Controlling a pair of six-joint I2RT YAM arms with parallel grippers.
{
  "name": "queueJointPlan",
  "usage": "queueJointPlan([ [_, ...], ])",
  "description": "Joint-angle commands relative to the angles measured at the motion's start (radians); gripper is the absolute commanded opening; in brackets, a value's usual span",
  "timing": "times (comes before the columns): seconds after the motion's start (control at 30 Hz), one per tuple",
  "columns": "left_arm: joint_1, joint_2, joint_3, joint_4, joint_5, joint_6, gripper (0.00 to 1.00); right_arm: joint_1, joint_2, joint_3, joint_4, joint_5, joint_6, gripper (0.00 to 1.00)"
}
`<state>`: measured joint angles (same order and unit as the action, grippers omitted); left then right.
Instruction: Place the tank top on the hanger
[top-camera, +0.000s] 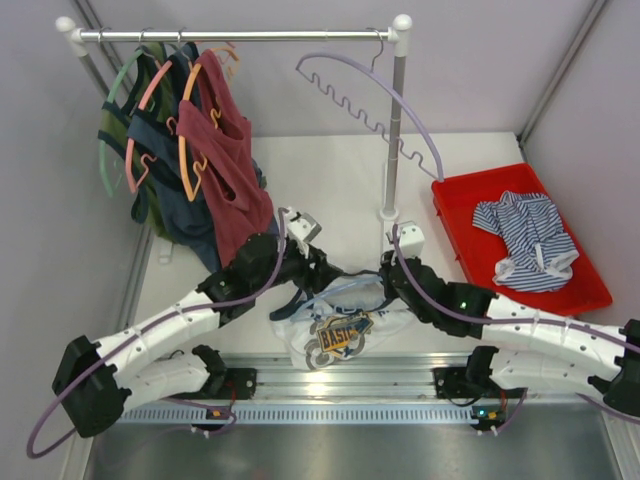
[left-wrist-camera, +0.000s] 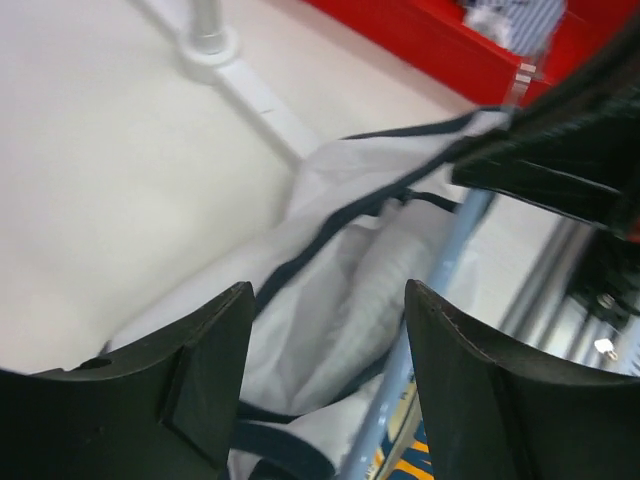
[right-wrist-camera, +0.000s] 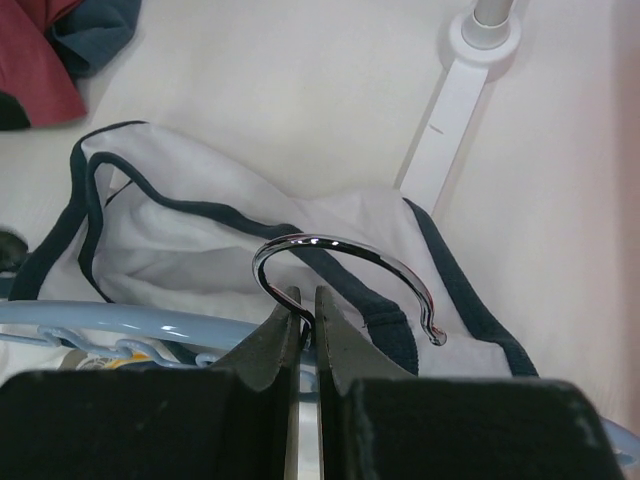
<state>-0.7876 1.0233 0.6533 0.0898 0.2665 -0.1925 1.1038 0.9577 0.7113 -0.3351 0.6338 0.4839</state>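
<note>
- The right claw (right-wrist-camera: 308, 297) was pressed together on the hanger (right-wrist-camera: 130, 322), pinching it at the foot of its metal hook (right-wrist-camera: 345, 250). The hook curled away just ahead of the fingertips, and one pale blue arm ran off to the claw's left.
- The tank top (right-wrist-camera: 190, 235) lay on the table (right-wrist-camera: 250, 80) directly ahead of that claw and under the hook, its navy-trimmed openings slack.
- Over on the other side, the left claw (left-wrist-camera: 328, 288) was spread wide and gripped nothing. The shirt's trimmed edge lay ahead of the gap between its fingers, and the hanger's blue shaft crossed just off its right finger.
- We judged this to be the threading step: hanger in hand, shirt not yet seated on both arms.
- The next move called for the left claw to close on a trimmed edge and draw that opening over a hanger arm, with the right claw holding the hanger steady.
- From overhead, both claws crowded the neckline, so we could not tell whether a hanger arm was already inside the fabric or only lying against it.
- The hanger's far ends were cut off in both wrist views.
</note>
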Motion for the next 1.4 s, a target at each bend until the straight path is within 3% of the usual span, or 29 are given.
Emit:
queueJointPlan([
  [0.0,0.001,-0.029,0.067,-0.125,-0.362,-0.085,0.67,0.016,-0.048,0.001,0.048,0.014,-0.019,0.00],
  [0.1,0.008,0.007,0.126,-0.298,-0.493,-0.154,0.66,0.016,-0.062,0.008,0.038,0.015,-0.022,0.00],
  [0.23,0.011,0.095,0.190,-0.514,-0.550,-0.234,0.63,0.016,-0.071,0.017,0.030,0.015,-0.028,0.00],
  [0.5,0.021,0.273,0.230,-0.548,-0.498,-0.263,0.60,0.018,-0.089,0.040,0.008,0.021,-0.031,0.00],
  [0.87,0.021,0.337,0.249,-0.529,-0.438,-0.245,0.52,0.018,-0.089,0.065,-0.004,0.035,-0.033,0.00],
  [1.0,0.027,0.359,0.250,-0.519,-0.423,-0.240,0.38,0.018,-0.093,0.066,-0.015,0.056,-0.024,0.00],
  [1.03,0.028,0.362,0.252,-0.521,-0.424,-0.240,0.24,0.018,-0.091,0.066,-0.016,0.060,-0.025,0.00],
  [1.17,0.042,0.330,0.241,-0.521,-0.411,-0.237,0.00,0.016,-0.077,0.086,-0.033,0.096,-0.016,0.00],
  [1.37,0.073,0.250,0.230,-0.547,-0.325,-0.211,0.00,0.016,-0.040,0.135,-0.113,0.202,0.047,0.00],
])
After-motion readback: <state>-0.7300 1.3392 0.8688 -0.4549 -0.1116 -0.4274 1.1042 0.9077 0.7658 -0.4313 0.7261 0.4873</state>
